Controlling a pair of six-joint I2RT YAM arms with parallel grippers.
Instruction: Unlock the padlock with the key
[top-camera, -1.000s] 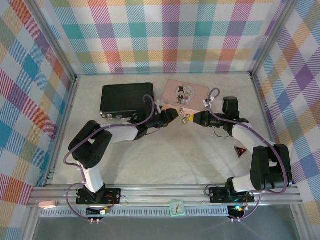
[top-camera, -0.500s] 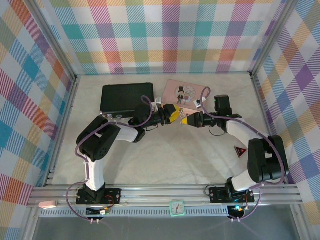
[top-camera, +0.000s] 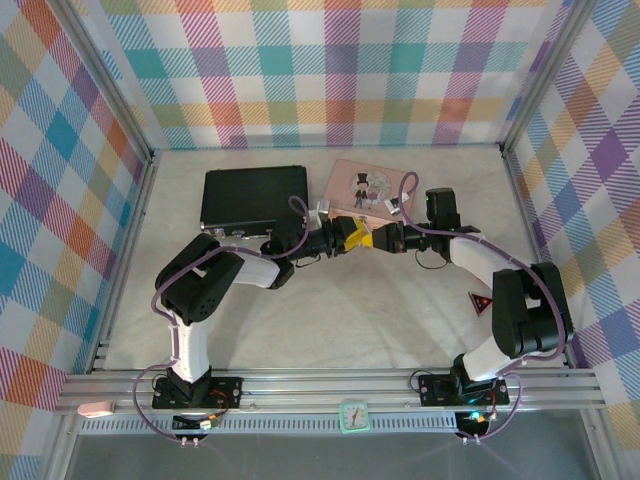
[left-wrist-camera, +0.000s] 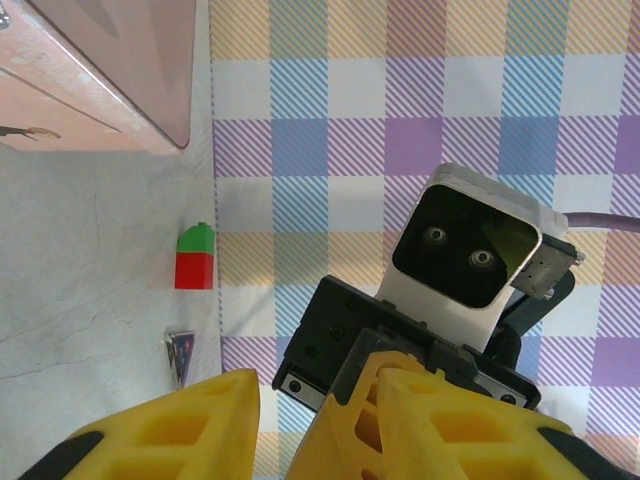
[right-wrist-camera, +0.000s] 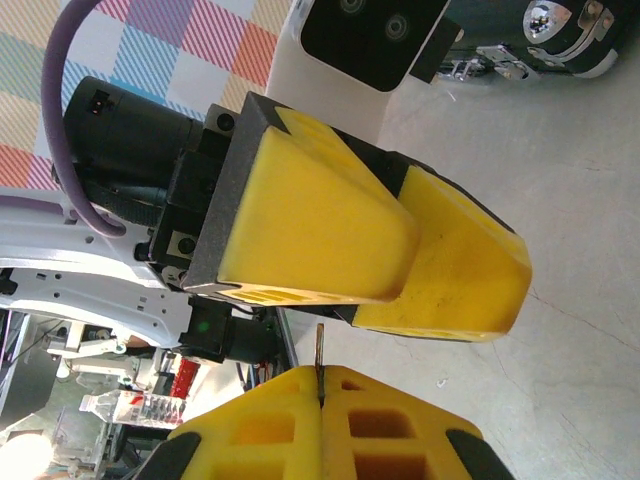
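Listing cell contents, key-to-lock approach.
1. left gripper (top-camera: 351, 235): nose to nose w/ right gripper (top-camera: 379, 239), just in front of pink tin (top-camera: 372, 184). Its yellow pads (right-wrist-camera: 310, 220) sit close together; gripping or not, cannot tell.
2. right gripper: pads pinched on key (right-wrist-camera: 320, 362), a thin dark sliver standing out of the seam, aimed at the left pads.
3. Misc: black case (top-camera: 252, 196) left of tin; green-red block (left-wrist-camera: 195, 257) on the table (top-camera: 330, 320).
Risks: key held by very little, so an off-axis push on the lock body could twist or slip it; w/ keyhole unseen, misalignment is likely; pads may collide before key seats.
Hidden/unclear: padlock, prob. between the left pads, unconfirmed; keyhole; key's teeth; depth of grip.
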